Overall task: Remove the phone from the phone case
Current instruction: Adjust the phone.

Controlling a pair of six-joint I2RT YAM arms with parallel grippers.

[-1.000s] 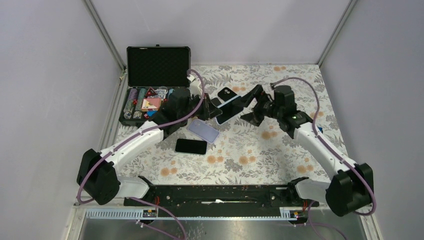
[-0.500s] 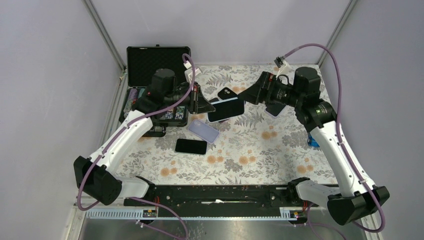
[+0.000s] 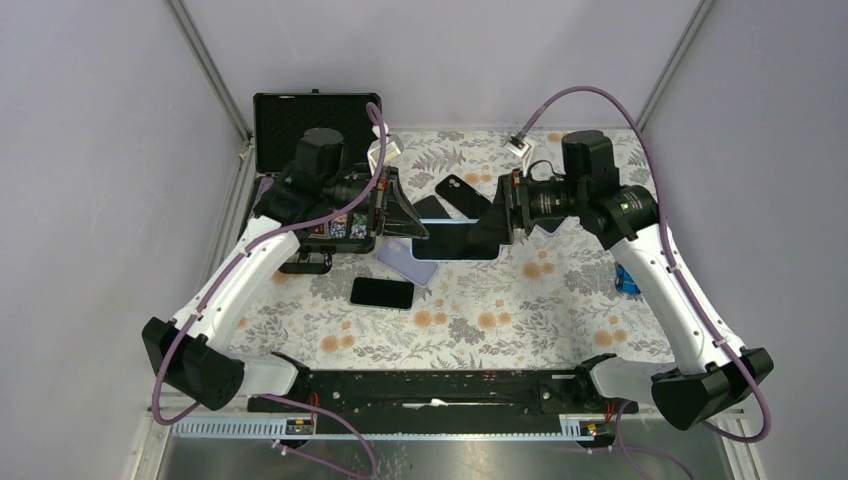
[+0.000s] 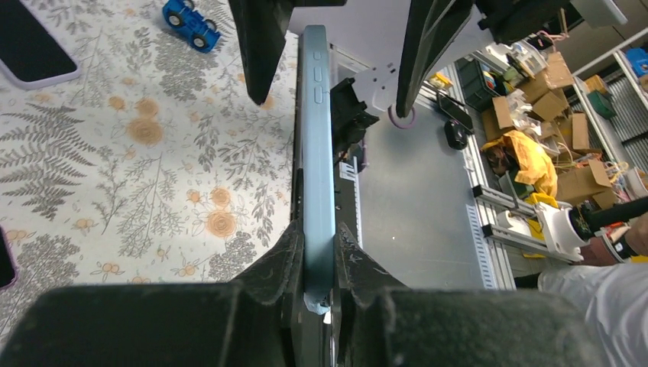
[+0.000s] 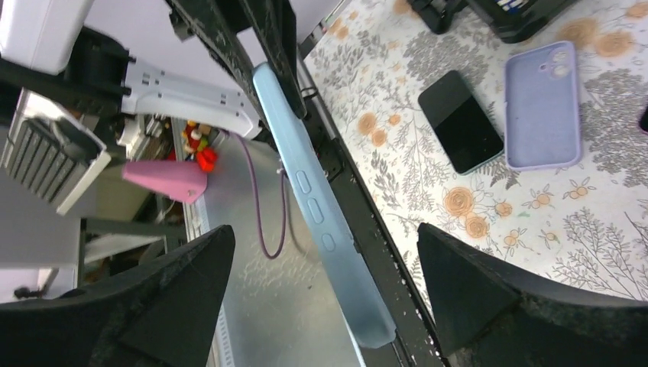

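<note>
pale blue phone case (image 4: pixel 317 153), with the dark phone (image 3: pixel 460 243) in it, hangs edge-on above the flowered table (image 3: pixel 520 300), between the two arms. the left gripper (image 4: pixel 319 256) is clamped tight on one end of it. the right gripper (image 5: pixel 325 237) stands wide open, one finger on each side of the other end, seemingly not touching. below lie a lilac case (image 3: pixel 407 262), a black handset (image 3: pixel 382 292) and a blue toy car (image 4: pixel 191 23).

The near end of the blue-cased phone (image 4: pixel 317 153) is hidden between the fingers (image 4: pixel 283 256) of the left gripper (image 4: pixel 319 237). A dark-screened phone (image 4: pixel 30 46) is cut off by the left wrist view's edge, and a blue toy (image 3: pixel 627 282) is half concealed behind the right arm (image 3: pixel 655 272)
</note>
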